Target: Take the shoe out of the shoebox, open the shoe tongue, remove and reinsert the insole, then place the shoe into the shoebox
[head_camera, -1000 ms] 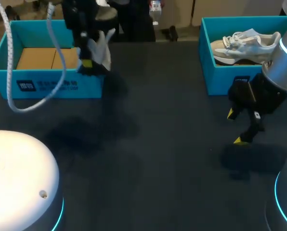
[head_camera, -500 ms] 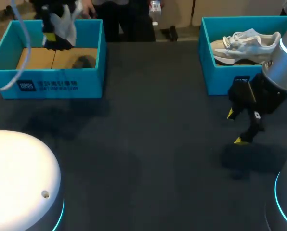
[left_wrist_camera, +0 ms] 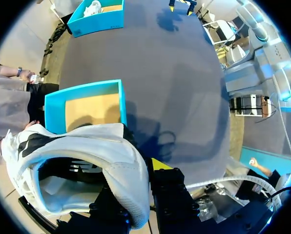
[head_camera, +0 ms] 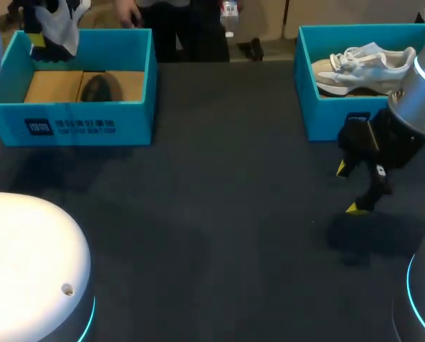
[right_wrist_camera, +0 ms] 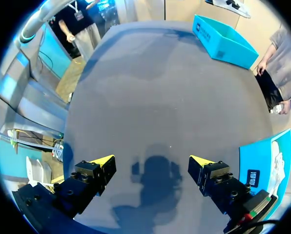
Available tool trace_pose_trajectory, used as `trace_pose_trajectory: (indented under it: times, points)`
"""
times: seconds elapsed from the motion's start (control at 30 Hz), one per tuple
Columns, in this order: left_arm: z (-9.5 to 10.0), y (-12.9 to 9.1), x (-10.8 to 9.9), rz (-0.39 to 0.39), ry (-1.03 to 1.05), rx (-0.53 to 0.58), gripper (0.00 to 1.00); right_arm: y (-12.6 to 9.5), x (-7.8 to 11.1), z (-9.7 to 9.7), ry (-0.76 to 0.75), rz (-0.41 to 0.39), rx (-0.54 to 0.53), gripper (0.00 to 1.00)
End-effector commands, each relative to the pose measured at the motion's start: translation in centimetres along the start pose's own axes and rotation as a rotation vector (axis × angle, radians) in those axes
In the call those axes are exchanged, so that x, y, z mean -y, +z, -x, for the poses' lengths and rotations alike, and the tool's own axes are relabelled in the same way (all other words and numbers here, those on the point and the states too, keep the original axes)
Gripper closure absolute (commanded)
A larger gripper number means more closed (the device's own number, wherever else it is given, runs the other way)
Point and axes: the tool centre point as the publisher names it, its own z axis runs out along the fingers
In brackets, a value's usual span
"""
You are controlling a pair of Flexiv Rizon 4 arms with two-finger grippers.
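My left gripper (head_camera: 45, 34) is shut on a white shoe with black accents (head_camera: 59, 25) and holds it in the air above the far left corner of the left teal shoebox (head_camera: 77, 117). In the left wrist view the shoe (left_wrist_camera: 111, 161) fills the space at the gripper (left_wrist_camera: 135, 204), opening upward; one yellow tip shows beside it, and the shoebox (left_wrist_camera: 118, 105) lies below with its brown floor bare. My right gripper (head_camera: 349, 189) hangs open over the table in front of the right box. In its own wrist view the right gripper (right_wrist_camera: 153, 161) has nothing between its fingers.
A second teal shoebox (head_camera: 326, 114) stands at the far right of the table with another white laced shoe (head_camera: 362, 64) inside. It also shows in the right wrist view as the teal shoebox (right_wrist_camera: 262, 168) beside my right gripper. Dark tabletop (head_camera: 219, 214) stretches between the boxes.
My left arm has carried the shoe leftward and away, from the left box's near right corner to above its far left corner. The right arm has not moved.
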Motion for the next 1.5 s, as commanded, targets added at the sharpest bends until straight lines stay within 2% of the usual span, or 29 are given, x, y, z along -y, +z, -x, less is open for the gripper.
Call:
trace_pose_trajectory:
  times: [0.03,0.07,0.2,0.43,0.6,0.73,0.8,1.23,1.27,1.37,1.4,1.5]
  points:
    - [0.0,-0.2,0.0,0.004,0.001,0.001,1.00,0.1,0.0,0.0,0.000,-0.003,0.001,0.00]
    - [0.0,-0.2,-0.2,0.018,0.015,0.020,1.00,0.1,0.0,0.0,0.000,-0.003,0.001,0.00]
    - [1.3,-0.2,-3.3,0.041,0.051,0.054,1.00,0.1,0.0,0.0,0.000,-0.003,0.001,0.00]
    - [4.2,0.8,-9.8,0.047,0.089,0.047,1.00,0.1,0.0,0.0,0.000,-0.003,0.001,0.00]
    - [6.1,1.4,-12.8,0.062,0.281,0.046,1.00,0.1,0.0,0.0,0.000,-0.003,0.001,0.00]
    - [7.1,1.4,-14.8,0.063,0.570,0.007,1.00,0.1,0.0,0.0,0.000,-0.003,0.001,0.00]
    - [7.2,1.5,-15.6,0.159,0.727,0.021,1.00,0.1,0.0,0.0,0.000,-0.003,0.001,0.00]
    - [7.2,1.5,-15.6,0.159,0.727,0.021,1.00,0.1,0.0,0.0,0.000,-0.003,0.001,0.00]
    - [7.8,1.6,-15.9,0.163,0.747,0.034,1.00,0.1,0.0,0.0,0.000,-0.003,0.001,0.00]
    - [9.0,1.9,-16.9,0.167,0.962,0.064,1.00,0.1,0.0,0.0,0.000,-0.003,0.001,0.00]
    - [9.3,1.7,-17.5,0.143,1.091,0.073,1.00,0.1,0.0,0.0,0.000,-0.003,0.001,0.00]
    - [10.0,1.5,-18.9,0.224,1.304,0.038,1.00,0.1,0.0,0.0,0.000,-0.003,0.001,0.00]
